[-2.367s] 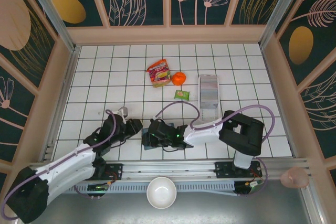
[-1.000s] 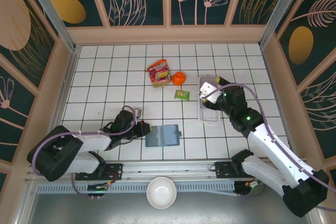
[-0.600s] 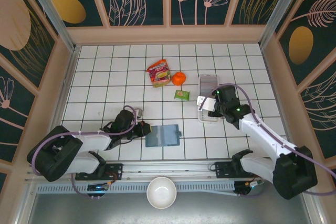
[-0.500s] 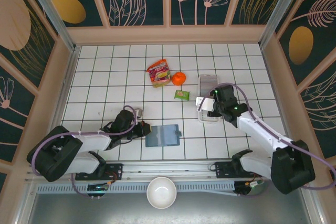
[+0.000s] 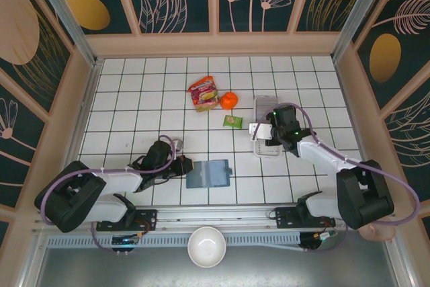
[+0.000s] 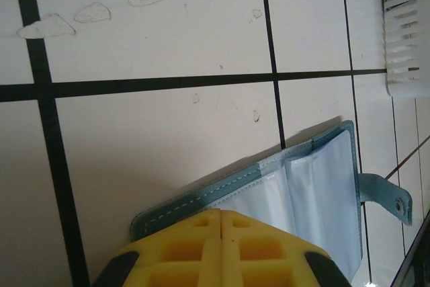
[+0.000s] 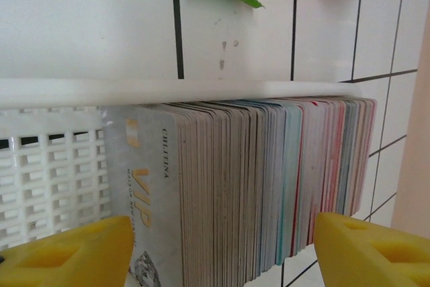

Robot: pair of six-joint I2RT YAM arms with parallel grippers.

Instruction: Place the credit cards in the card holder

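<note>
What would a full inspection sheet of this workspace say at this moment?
Surface: white tiled table, a few chipped marks.
Job's things: card holder lies open and flat; cards stand packed in white slotted tray.
Clutter: red snack packet, orange fruit, green packet, white bowl.
Grippers: left gripper shut, over the holder's edge; right gripper open, straddling the cards.
Cables: lavender cable loops along each arm.
Surroundings: dark patterned wall panels.

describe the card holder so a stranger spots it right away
Go to the near edge of the white tiled floor. The card holder lies open and flat there, just right of the left end effector. It is the only teal folding case; the clear tray and green packet sit farther back.
</note>
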